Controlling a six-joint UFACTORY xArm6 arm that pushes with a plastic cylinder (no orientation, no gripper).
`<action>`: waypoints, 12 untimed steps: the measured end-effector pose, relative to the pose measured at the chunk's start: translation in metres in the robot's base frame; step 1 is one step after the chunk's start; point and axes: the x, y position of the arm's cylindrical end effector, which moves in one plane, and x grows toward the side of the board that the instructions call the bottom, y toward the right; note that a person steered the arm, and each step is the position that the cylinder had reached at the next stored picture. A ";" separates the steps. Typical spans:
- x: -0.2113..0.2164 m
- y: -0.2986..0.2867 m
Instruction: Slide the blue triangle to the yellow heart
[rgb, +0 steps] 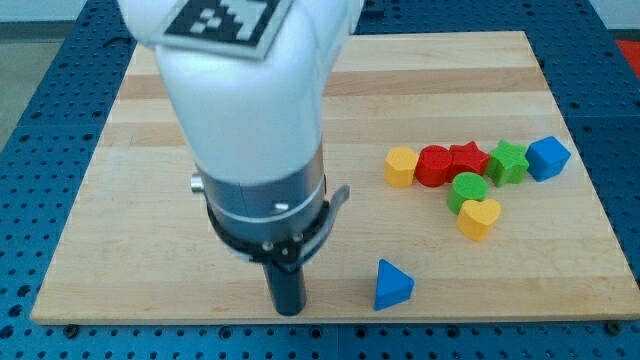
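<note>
The blue triangle lies near the board's bottom edge, right of centre. The yellow heart sits up and to the right of it, just below a green cylinder. My tip is at the end of the dark rod under the white arm, to the left of the blue triangle and a little lower, with a clear gap between them.
A row of blocks lies at the right: a yellow hexagon-like block, a red cylinder, a red star, a green star and a blue cube-like block. The wooden board rests on a blue perforated table.
</note>
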 end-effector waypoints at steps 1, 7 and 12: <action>0.001 0.003; 0.000 0.142; -0.036 0.121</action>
